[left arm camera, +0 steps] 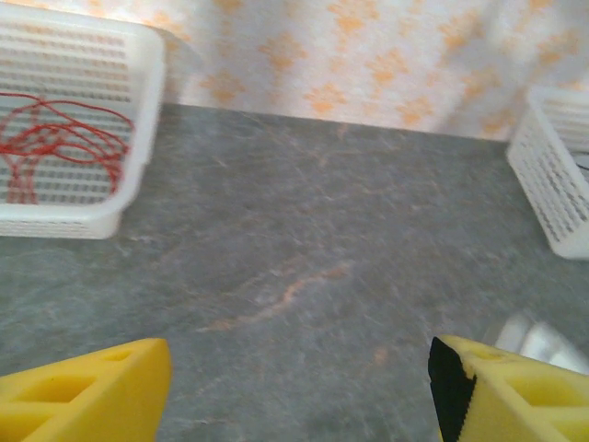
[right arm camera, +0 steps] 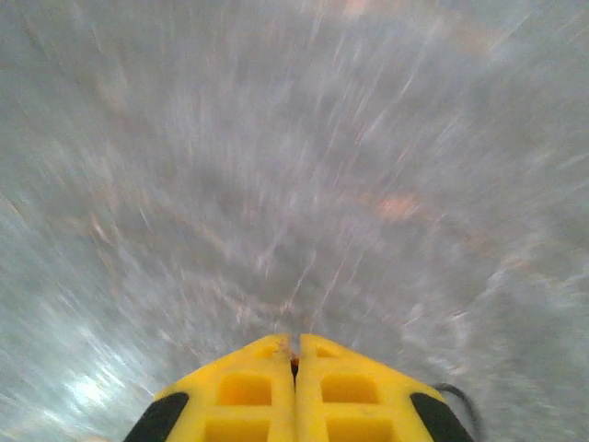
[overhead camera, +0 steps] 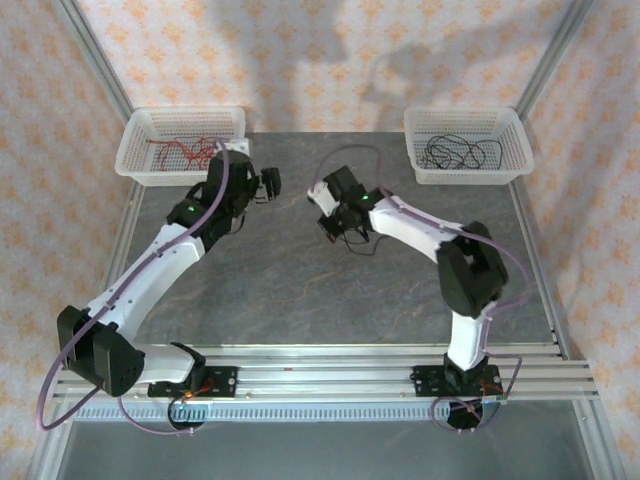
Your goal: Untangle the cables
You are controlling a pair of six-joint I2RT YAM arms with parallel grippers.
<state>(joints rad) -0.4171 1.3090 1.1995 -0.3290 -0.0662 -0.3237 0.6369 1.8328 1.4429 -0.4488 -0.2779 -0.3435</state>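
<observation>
Right yellow claw (right arm camera: 294, 354) clamped shut by thin black looping wire (overhead camera: 358, 249); grip on it uncertain. Left yellow claw (left arm camera: 301, 382) open, empty. Could tighten tangle if yanked.

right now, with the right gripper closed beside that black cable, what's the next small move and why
Probably lift the right gripper a little. Its jaws are shut and the black cable loops on the table right beside it, but the blurred wrist view leaves unclear whether the cable is pinched. A small lift would show that before any carry toward the basket of black cables.
</observation>
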